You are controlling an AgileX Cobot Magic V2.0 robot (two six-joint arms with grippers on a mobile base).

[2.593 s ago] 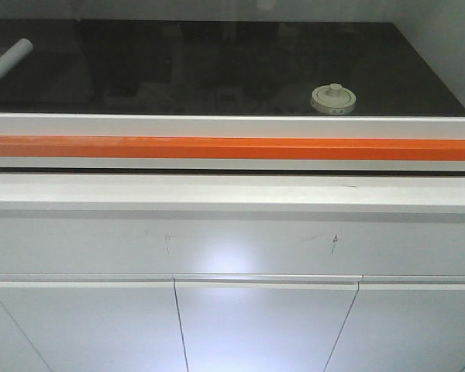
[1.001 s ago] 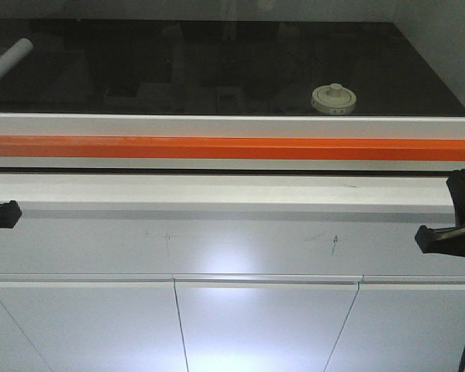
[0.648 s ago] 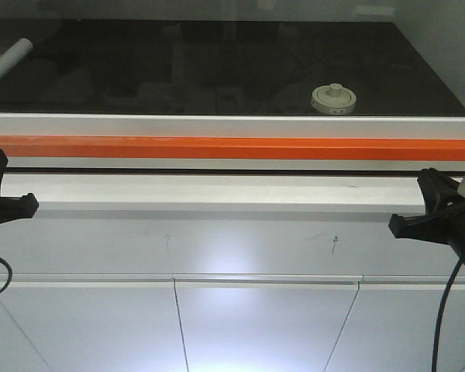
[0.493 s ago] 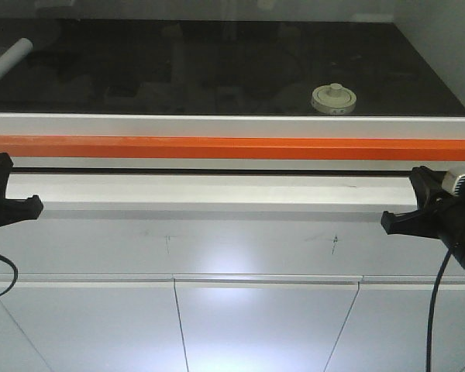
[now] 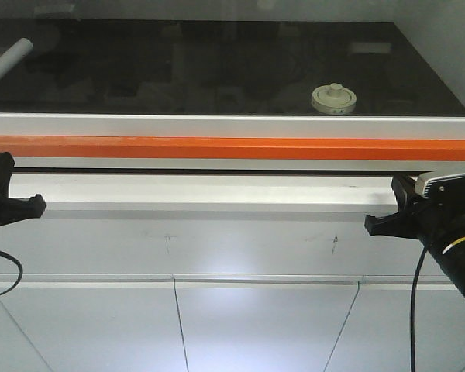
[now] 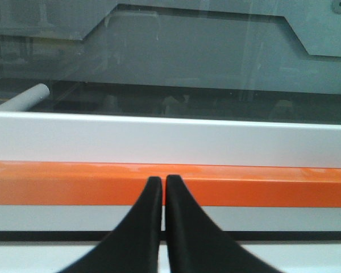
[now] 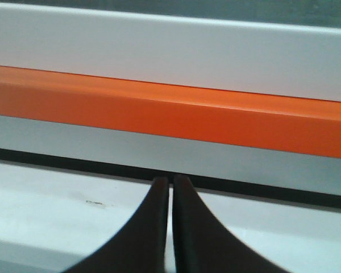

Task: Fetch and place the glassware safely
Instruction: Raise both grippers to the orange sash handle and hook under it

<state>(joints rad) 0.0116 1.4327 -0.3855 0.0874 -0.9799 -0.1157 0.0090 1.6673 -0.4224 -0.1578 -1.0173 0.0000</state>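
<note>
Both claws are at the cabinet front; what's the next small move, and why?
Probably ease the shut left claw and shut right claw forward to the long orange bar and try lifting it. The small clear glass jar with cream lid sits behind that bar and what looks like a glass panel, out of reach.

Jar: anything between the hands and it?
Yes. The jar sits behind a glass window whose orange-barred frame is lowered almost to the ledge. The left hand and right hand, both shut, are outside it.
</note>
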